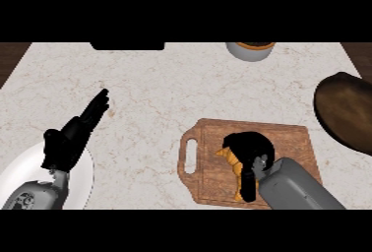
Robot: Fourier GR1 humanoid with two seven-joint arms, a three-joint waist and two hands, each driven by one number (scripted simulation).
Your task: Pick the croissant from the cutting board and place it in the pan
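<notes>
1. The cutting board (210, 147) lies on the counter (167, 83), near its front edge and right of centre, handle to the left.
2. The croissant (230, 160) lies on the board, under the right hand (251, 147), which curls over it.
3. The pan (349, 110) sits right of the board, at the counter's right edge, apart from it.
4. The plate (25, 167) lies at the front left, well apart from the board; the left hand (73, 135) is above it, fingers straight.
5. A cup (251, 50) stands at the far edge, behind the board.

Our R hand (251, 153) curls round croissant (230, 159) on the cutting board (291, 142); L hand (67, 141) open, fingers straight, well left of it.
</notes>
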